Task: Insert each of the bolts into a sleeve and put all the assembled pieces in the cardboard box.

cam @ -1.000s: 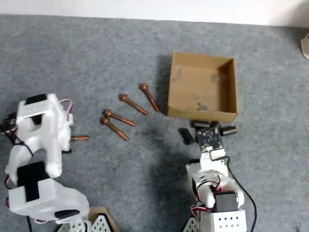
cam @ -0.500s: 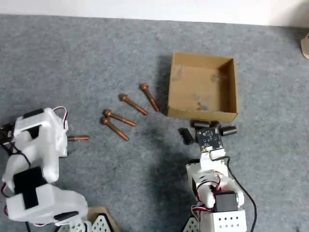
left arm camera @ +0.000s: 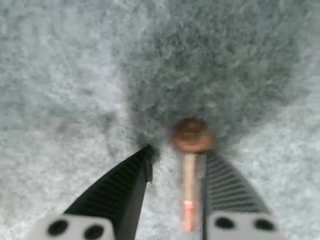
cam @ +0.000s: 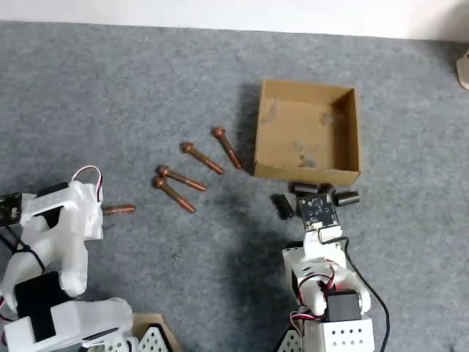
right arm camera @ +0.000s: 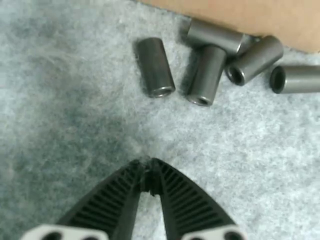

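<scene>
Between the fingers of your left gripper (left arm camera: 177,156) lies one bolt (left arm camera: 192,136), flat on the grey carpet (left arm camera: 75,75). Its shank runs along one finger (left arm camera: 227,187) and touches it, while the other finger (left arm camera: 122,187) stands off with a gap, so the jaws are spread around it, not clamped. In the high view you find that bolt (cam: 119,210) at the left of the frame, poking out from under your left arm (cam: 62,220). Four loose bolts (cam: 202,158) lie scattered up and to its right, toward the frame's centre.

Your right gripper (right arm camera: 149,172) has its tips pressed together on nothing, low over the carpet. Just beyond it, five sleeves lie on their sides: one (right arm camera: 156,67) a little apart, the other four (right arm camera: 204,75) bunched by the box (right arm camera: 250,12). From above, the box (cam: 306,174) sits right of centre, opening upward, with the sleeves (cam: 281,205) along its near wall.
</scene>
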You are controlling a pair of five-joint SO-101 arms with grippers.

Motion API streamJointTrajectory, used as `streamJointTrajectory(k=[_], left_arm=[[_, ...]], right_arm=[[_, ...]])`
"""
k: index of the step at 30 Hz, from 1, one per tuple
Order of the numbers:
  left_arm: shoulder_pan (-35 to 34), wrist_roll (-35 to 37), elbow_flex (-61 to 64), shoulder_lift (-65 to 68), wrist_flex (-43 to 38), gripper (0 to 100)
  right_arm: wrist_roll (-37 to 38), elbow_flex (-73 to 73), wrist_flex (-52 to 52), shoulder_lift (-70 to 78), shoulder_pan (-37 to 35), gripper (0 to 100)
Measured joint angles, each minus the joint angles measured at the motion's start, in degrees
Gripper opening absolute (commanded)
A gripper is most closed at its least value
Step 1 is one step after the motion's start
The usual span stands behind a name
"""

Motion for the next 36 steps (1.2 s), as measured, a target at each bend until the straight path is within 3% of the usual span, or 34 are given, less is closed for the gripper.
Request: streamJointTrajectory(k=[16, 19, 24, 30, 36], left_arm=[[-0.3, 0.0, 0.4, -0.1, -1.1, 5], [-0.3, -2.6, 0.3, -0.3, -0.2, 5], [-0.4, -12.8, -3.2, -6.2, 12.1, 5], [-0.6, -19.0, -3.3, -20.9, 28.3, 5], [-0.6, -26.8, -3.3, -33.8, 39.8, 5]], right_arm=[[0.0, 0.0, 0.0, 0.0, 0.0, 0.4], [0.0, 0.0, 0.0, 0.0, 0.0, 0.4], [0.0, 0.0, 0.0, 0.0, 0.0, 0.4], [0.0, 0.0, -0.6, 0.0, 0.0, 0.4], [0.0, 0.0, -9.3, 0.0, 0.1, 0.4]])
